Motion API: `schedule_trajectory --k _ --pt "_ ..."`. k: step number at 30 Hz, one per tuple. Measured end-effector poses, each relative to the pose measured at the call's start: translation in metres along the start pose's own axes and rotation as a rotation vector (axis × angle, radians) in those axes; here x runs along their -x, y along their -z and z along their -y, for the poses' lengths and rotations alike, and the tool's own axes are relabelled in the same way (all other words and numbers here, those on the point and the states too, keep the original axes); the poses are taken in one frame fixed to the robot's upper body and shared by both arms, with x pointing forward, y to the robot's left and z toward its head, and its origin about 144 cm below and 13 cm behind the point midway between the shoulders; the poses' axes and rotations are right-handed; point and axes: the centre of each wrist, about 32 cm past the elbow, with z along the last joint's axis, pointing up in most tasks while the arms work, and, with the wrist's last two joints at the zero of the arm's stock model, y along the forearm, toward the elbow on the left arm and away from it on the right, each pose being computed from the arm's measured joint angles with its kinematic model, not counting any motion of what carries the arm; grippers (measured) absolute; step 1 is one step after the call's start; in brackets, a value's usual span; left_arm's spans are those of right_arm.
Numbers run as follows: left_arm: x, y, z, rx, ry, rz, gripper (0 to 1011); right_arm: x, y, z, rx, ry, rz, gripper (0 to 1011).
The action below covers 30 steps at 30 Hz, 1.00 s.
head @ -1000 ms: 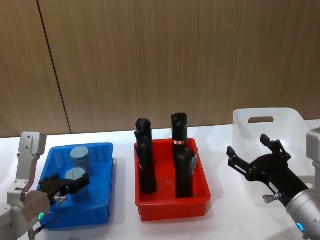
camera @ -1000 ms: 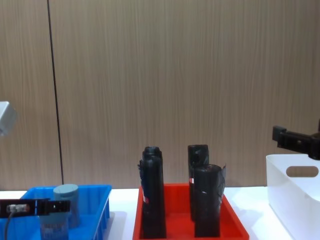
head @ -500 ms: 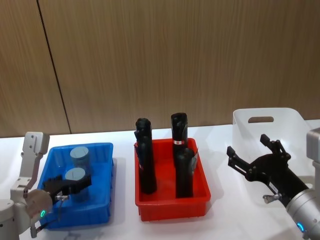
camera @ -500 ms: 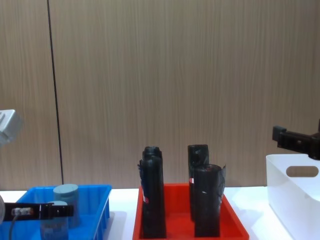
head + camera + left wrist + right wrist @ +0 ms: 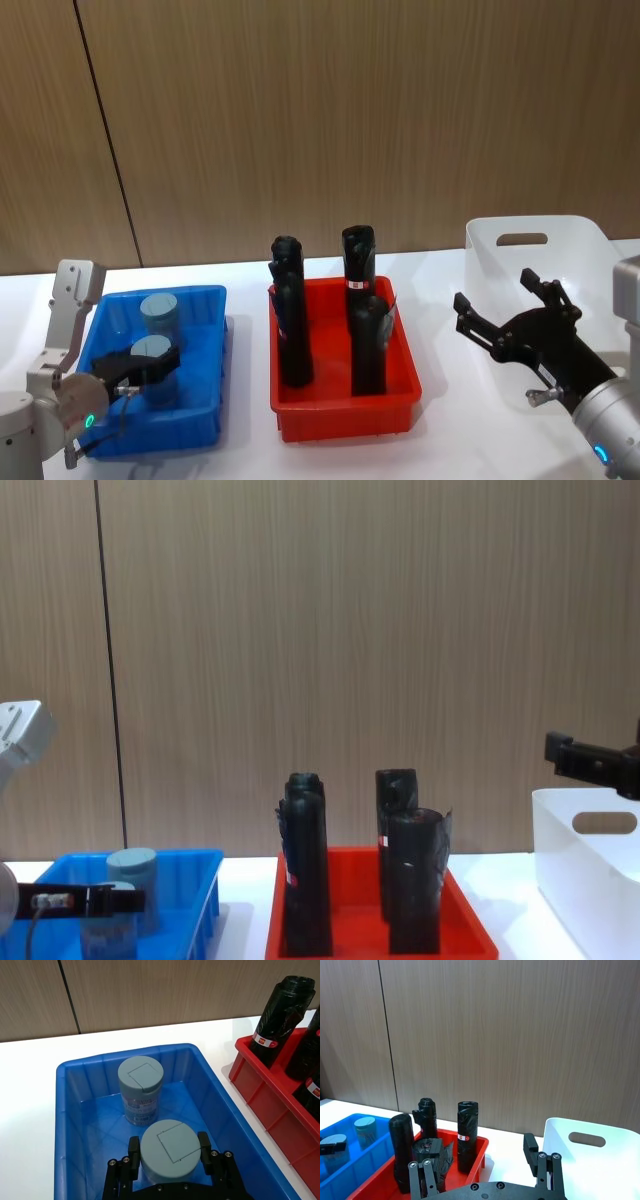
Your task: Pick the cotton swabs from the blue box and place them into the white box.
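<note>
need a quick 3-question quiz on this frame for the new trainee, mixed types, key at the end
1. Count: how many cotton swabs tubs stand in the blue box?
2. True or false: the right tool is shut on a tub.
3. Pick one. The left tool sits around: A) the tub nearer the robot, B) the tub farther from it, C) neither tub.
Key: 1) Two. 2) False: it is open and empty, near the white box. 3) A.
</note>
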Motion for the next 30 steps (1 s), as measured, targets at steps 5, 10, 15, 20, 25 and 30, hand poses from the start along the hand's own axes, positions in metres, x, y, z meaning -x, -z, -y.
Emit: schedule_trajectory --k 5,10,15,20,25,30 --pt "0.0 -0.001 0.001 0.004 -0.001 0.007 674 0.0 0.0 0.0 0.0 0.0 0.0 1002" --pt "0.001 -0.002 0.0 0.016 -0.004 0.017 674 0.0 0.0 0.0 0.0 0.0 0.0 1002" --pt "0.004 -0.004 -0.004 0.048 -0.01 0.035 674 0.0 0.0 0.0 0.0 0.0 0.0 1001" --pt "0.007 -0.006 -0.01 0.086 -0.008 0.058 674 0.0 0.0 0.0 0.0 0.0 0.0 1001" --pt "0.009 -0.009 -0.017 0.144 0.007 0.091 674 0.0 0.0 0.0 0.0 0.0 0.0 1001" --pt "0.012 -0.014 -0.025 0.208 0.048 0.127 674 0.0 0.0 0.0 0.0 0.0 0.0 1001"
